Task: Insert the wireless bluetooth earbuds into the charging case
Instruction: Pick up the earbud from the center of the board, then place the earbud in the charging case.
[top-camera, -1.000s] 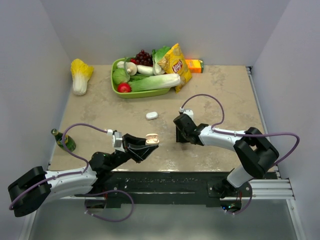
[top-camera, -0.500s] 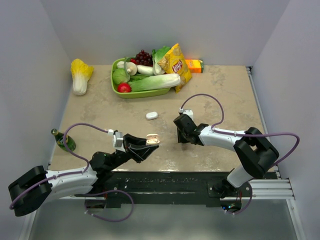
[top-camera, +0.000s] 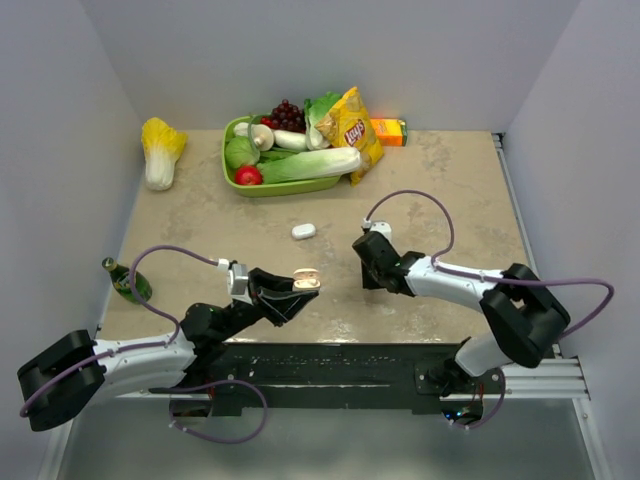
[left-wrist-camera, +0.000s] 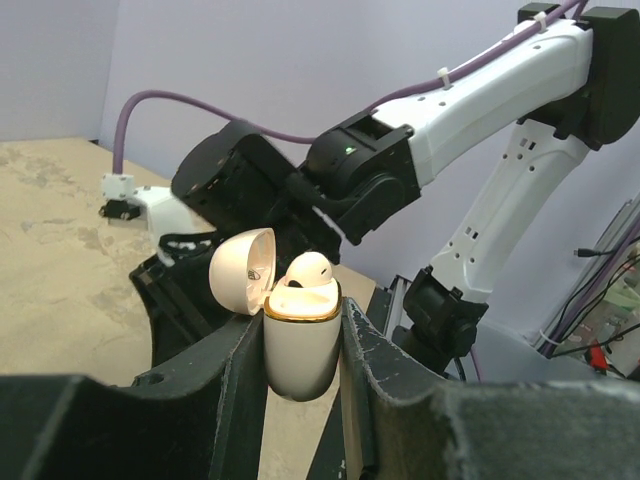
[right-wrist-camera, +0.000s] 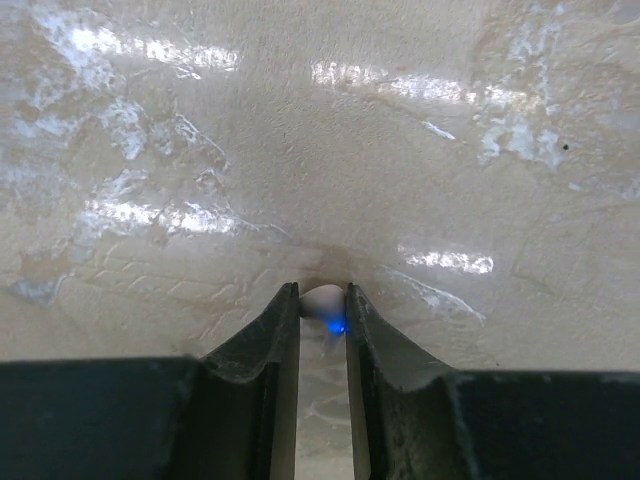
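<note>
My left gripper (left-wrist-camera: 302, 318) is shut on the charging case (left-wrist-camera: 302, 345), a white pebble-shaped box held upright above the table's near edge. Its lid (left-wrist-camera: 243, 272) is hinged open to the left. One white earbud (left-wrist-camera: 308, 268) sits in the case's gold-rimmed top. In the top view the case (top-camera: 305, 279) shows beige between the left fingers. My right gripper (right-wrist-camera: 321, 295) points down at the table, and its two fingertips press on either side of a second small white earbud (right-wrist-camera: 322, 302) with a blue light. From above, the right gripper (top-camera: 368, 272) hides that earbud.
A small white oblong object (top-camera: 303, 231) lies mid-table. A green tray (top-camera: 240, 185) of vegetables, a chips bag (top-camera: 350, 128) and an orange box (top-camera: 390, 131) stand at the back. A cabbage (top-camera: 160, 150) lies back left. A green bottle (top-camera: 128, 282) stands at the left edge.
The right gripper's jaws have narrowed onto the earbud on the table and its arm has shifted slightly right. The left arm with the case has stayed put.
</note>
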